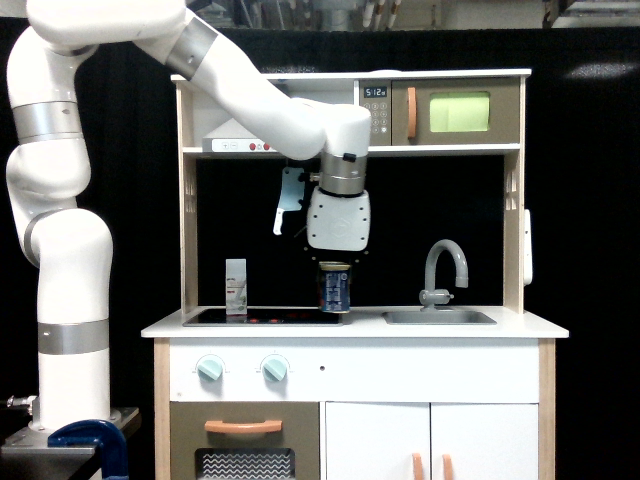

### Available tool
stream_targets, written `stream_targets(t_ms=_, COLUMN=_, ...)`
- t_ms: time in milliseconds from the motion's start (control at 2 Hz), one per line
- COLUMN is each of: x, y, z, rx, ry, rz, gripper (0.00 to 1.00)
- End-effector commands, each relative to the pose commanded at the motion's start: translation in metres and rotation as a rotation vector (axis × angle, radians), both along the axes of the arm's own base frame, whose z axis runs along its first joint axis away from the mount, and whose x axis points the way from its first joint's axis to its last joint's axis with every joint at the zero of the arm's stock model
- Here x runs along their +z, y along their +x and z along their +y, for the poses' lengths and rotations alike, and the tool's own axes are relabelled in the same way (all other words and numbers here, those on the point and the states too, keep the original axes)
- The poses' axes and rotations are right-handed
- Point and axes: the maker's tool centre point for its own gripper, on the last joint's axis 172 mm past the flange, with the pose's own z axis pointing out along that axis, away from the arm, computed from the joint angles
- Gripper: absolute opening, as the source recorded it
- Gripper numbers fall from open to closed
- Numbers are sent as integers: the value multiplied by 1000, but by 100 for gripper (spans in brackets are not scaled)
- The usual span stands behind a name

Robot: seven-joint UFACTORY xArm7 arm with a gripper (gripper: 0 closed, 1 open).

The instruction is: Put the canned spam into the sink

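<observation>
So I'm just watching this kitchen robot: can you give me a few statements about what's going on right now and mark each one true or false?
1. The canned spam hangs under the gripper, lifted clear of the stovetop. True.
2. The tin already lies in the sink. False: it is over the stovetop's edge, to the exterior view's left of the sink.
3. A slim white carton stands upright on the stovetop. True.
4. The faucet touches the tin. False: a clear gap separates them.
5. The microwave door hangs open. False: it is closed.
</observation>
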Motion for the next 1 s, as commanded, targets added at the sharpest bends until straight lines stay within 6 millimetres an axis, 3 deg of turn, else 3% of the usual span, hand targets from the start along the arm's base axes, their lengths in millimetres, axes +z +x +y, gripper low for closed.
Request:
stream_targets(t_ms=500, x=-5, y=80, z=13, rx=0, ry=0, rz=0, gripper=0)
stream_targets(t_ms=1000, x=-10, y=108, z=32, rx=0, ry=0, rz=0, gripper=0)
